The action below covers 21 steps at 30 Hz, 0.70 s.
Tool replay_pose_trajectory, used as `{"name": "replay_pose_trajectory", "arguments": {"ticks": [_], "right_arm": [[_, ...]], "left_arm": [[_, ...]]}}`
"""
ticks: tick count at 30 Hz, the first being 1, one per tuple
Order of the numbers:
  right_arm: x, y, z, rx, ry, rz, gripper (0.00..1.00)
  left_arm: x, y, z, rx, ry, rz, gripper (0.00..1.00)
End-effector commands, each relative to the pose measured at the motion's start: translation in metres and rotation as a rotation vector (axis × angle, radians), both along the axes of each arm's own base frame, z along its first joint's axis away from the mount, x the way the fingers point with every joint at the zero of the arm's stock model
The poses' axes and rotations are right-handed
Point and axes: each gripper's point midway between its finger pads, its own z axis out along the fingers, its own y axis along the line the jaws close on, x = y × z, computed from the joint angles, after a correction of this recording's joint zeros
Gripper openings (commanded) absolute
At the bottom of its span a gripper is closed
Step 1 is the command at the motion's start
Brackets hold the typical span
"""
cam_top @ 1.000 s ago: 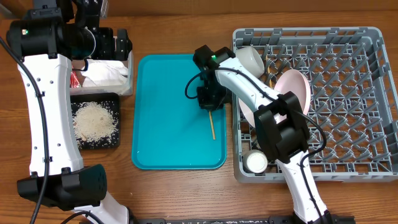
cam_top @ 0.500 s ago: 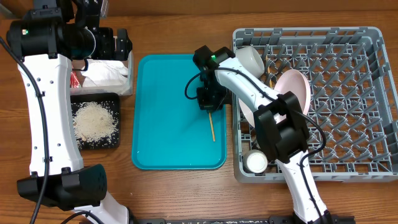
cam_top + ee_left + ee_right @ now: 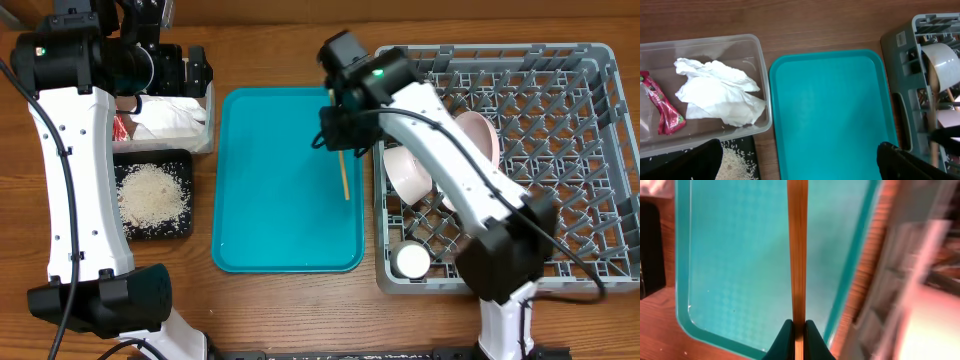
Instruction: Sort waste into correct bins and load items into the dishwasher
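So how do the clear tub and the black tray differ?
The clear tub is see-through with taller walls; the black tray is opaque and shallow. The clear tub holds white tissue and a red packet; the black tray holds rice scraps. Both are rectangular, left of the teal tray.

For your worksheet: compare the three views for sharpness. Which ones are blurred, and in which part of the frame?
Right wrist: the chopstick in the right gripper and the teal tray are sharp, the dish rack at right is smeared; overhead: sharp except the blurred right arm, evenly lit; left wrist: sharp, tissue creases clear.
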Motion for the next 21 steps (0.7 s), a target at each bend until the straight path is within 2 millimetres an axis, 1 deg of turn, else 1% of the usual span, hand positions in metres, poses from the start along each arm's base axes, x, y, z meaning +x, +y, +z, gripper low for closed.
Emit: {"name": "replay_pose_trajectory", "arguments": {"ticks": [1, 3, 5, 8, 10, 15, 18, 20, 21], "right_arm": [[0.014, -0.042, 0.025, -0.075, -0.083, -0.092, 0.04], [0.016, -0.06, 0.026, -0.106, -0.079, -0.133, 0.04], [0.022, -0.092, 0.025, -0.165, -0.068, -0.206, 0.04], [0.03, -0.129, 0.025, -0.225, -0.067, -0.281, 0.04], [0.032, -0.147, 0.024, -0.257, -0.066, -0.309, 0.04], [0.039, -0.184, 0.02, -0.298, -0.048, -0.315, 0.04], [0.042, -0.196, 0.014, -0.317, -0.033, -0.287, 0.05], [0.044, -0.2, 0.008, -0.344, -0.023, -0.264, 0.09], [0.046, -0.205, 0.004, -0.373, -0.02, -0.269, 0.09]], "left_arm": [[-0.001, 0.001, 0.005, 0.006, -0.016, -0.002, 1.0], [-0.001, 0.001, 0.005, 0.006, -0.016, -0.002, 1.0], [-0.001, 0.001, 0.005, 0.006, -0.016, -0.002, 1.0], [-0.001, 0.001, 0.005, 0.006, -0.016, -0.002, 1.0], [-0.001, 0.001, 0.005, 0.006, -0.016, -0.002, 1.0], [-0.001, 0.001, 0.005, 0.006, -0.016, -0.001, 1.0], [-0.001, 0.001, 0.005, 0.006, -0.016, -0.002, 1.0], [-0.001, 0.001, 0.005, 0.006, -0.016, -0.002, 1.0], [-0.001, 0.001, 0.005, 0.006, -0.016, -0.002, 1.0]]}}
